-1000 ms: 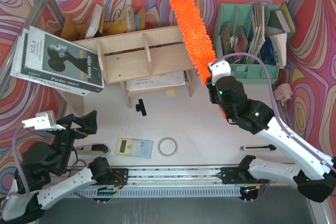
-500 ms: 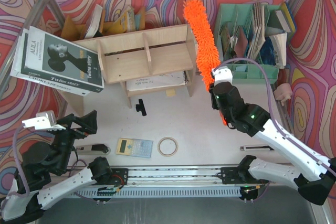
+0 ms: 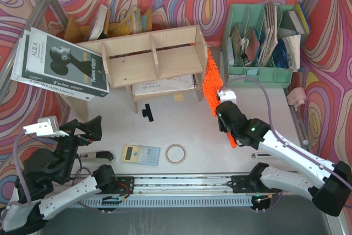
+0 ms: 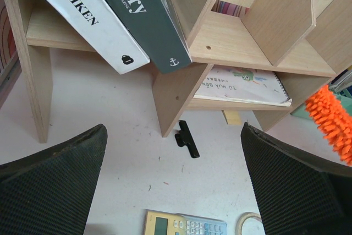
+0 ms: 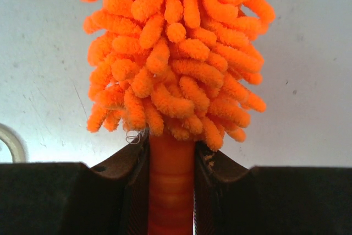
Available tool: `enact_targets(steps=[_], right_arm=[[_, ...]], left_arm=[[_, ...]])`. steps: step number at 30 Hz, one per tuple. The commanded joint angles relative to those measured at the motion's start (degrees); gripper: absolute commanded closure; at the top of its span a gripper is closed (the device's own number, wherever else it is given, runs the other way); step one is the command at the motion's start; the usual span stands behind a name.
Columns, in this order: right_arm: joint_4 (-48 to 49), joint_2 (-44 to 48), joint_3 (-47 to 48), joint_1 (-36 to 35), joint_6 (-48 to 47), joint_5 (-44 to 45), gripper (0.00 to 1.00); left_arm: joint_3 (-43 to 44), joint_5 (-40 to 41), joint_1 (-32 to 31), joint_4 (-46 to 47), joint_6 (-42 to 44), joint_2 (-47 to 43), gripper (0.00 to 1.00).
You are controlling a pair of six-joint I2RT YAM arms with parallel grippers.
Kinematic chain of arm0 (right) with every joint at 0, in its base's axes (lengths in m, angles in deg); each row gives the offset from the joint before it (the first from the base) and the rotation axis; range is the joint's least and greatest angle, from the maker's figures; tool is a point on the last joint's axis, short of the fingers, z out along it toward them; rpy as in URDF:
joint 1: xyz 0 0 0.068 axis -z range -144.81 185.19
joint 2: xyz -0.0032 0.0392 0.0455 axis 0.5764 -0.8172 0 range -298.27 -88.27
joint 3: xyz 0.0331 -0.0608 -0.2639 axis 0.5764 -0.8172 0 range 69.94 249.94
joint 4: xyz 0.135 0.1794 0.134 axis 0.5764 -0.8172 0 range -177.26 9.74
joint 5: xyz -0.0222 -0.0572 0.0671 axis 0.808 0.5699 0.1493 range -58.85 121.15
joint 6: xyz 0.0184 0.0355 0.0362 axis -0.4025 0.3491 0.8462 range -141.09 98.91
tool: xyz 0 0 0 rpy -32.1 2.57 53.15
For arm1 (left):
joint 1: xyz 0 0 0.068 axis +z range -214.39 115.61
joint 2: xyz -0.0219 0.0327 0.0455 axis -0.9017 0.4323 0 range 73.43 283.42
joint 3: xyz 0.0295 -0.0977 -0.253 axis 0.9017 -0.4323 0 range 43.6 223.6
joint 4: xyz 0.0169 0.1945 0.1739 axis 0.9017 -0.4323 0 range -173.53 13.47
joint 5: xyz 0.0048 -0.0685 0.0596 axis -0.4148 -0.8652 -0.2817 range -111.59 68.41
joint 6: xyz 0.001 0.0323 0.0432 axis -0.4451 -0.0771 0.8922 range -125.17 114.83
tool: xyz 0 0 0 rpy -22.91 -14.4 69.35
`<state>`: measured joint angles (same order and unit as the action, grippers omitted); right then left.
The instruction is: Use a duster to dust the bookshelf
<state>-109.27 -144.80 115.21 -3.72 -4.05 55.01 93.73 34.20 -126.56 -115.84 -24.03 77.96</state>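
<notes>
Starting on your left: the left claw [image 3: 94,129] is spread wide with nothing in it, hovering over the bench [image 3: 209,152] close to its own base. Ahead of it and off to its left, a couple of big books [image 3: 60,64] sit tilted, sticking out of the left end of the bookshelf [image 3: 148,53]. The bookshelf itself is straight ahead of that claw: pale wood, two tiers, upright dividers. A spiral notebook [image 3: 165,85] lies flat on the lower tier. On the bench between the left claw and the shelf there's a small black clip [image 3: 147,113]. Off to the claw's right, nearer the arm bases, you've got a calculator [image 3: 140,154] and then a tape ring [image 3: 176,153].

Moving right, the duster [image 3: 212,83] is in your right claw [image 5: 171,160]. The jaws are pinched on the smooth orange handle [image 5: 171,202] right where the fluff begins. The fluffy head runs up and away from the claw along the outside of the shelf's right side panel. It's just beside the panel, but I can't tell from these views whether it actually touches. A short bit of handle pokes out behind the claw.

Farther back and to the right claw's right is a green organiser [image 3: 258,72] stuffed with books and papers. A pen [image 3: 269,155] lies on the bench behind that claw, next to the right arm.
</notes>
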Motion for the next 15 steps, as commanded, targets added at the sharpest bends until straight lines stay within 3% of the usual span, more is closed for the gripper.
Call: enact_targets(steps=[1, 8, 15], right_arm=[[5.0, 1.0, -4.0, -0.1, 2.8, -3.6, 1.0], [6.7, 0.1, -8.2, -0.1, 5.2, -4.5, 1.0], [2.1, 4.0, 1.4, -0.1, 1.6, -1.4, 1.0]], left_arm=[[-0.7, 1.0, -0.2, -0.1, 0.1, -0.9, 0.02], [-0.7, 1.2, -0.2, 0.0, 0.1, -0.8, 0.02], [-0.8, 1.1, -0.2, 0.2, 0.3, -0.8, 0.01]])
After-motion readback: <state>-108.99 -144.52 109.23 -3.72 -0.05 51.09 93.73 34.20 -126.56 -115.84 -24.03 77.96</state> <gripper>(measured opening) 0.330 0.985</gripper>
